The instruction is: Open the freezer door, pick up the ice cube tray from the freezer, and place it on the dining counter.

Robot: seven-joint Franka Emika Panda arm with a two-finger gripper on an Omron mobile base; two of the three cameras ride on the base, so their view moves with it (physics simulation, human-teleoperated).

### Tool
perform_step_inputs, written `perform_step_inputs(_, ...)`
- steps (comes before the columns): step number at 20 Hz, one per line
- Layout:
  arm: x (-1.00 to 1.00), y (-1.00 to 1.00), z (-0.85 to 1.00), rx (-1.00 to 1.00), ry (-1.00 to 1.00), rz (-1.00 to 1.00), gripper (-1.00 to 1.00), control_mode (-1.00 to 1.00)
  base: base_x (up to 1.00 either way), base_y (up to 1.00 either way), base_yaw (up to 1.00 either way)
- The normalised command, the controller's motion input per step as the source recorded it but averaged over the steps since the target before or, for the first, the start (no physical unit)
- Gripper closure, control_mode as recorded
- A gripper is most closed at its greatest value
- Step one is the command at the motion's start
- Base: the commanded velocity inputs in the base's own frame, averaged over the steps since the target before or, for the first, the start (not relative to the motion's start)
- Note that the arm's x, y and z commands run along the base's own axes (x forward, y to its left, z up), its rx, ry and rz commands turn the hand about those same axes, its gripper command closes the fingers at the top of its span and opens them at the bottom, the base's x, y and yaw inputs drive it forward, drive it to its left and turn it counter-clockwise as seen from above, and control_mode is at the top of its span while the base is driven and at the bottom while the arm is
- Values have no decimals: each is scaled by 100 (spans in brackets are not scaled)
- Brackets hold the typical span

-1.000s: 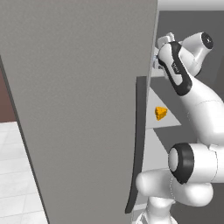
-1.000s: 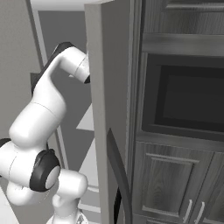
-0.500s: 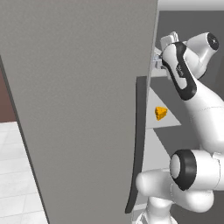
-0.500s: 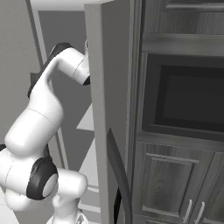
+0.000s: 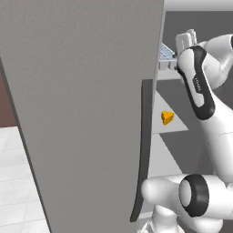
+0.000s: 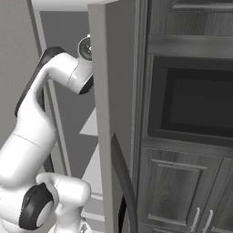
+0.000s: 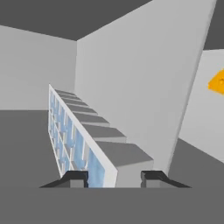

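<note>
The freezer door (image 5: pixel 82 113) stands swung open, its dark handle (image 5: pixel 143 150) toward me; in the right base view the door (image 6: pixel 109 91) is seen edge-on. My arm reaches past it into the freezer (image 7: pixel 140 78). The ice cube tray (image 7: pixel 83 135), grey with pale blue cells, runs away from my gripper (image 7: pixel 113 178), whose fingertips (image 7: pixel 76 178) press its near end from both sides. From the left base view the tray (image 5: pixel 166 53) shows at the hand, high up near the door's edge. The dining counter is out of view.
An orange cheese wedge (image 5: pixel 167 117) lies on a pale shelf (image 5: pixel 175 127) below the tray, also visible as the wedge (image 7: pixel 217 83) in the hand view. Dark wall cabinets with a built-in oven (image 6: pixel 195 109) stand right of the door. White floor tiles (image 5: pixel 18 182) lie to the left.
The hand has risen slightly with the tray and the elbow has swung a little to the right. The door and cheese wedge have not moved.
</note>
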Motion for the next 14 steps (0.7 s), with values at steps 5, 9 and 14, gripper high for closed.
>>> perform_step_inputs(5, -83, 0, 32, 0, 3, 0, 100, -100, 0, 0, 0)
perform_step_inputs(9, -100, 0, 12, 0, 1, 0, 100, -100, 0, 0, 0)
perform_step_inputs(14, -100, 0, 0, 0, 5, 0, 100, -100, 0, 0, 0)
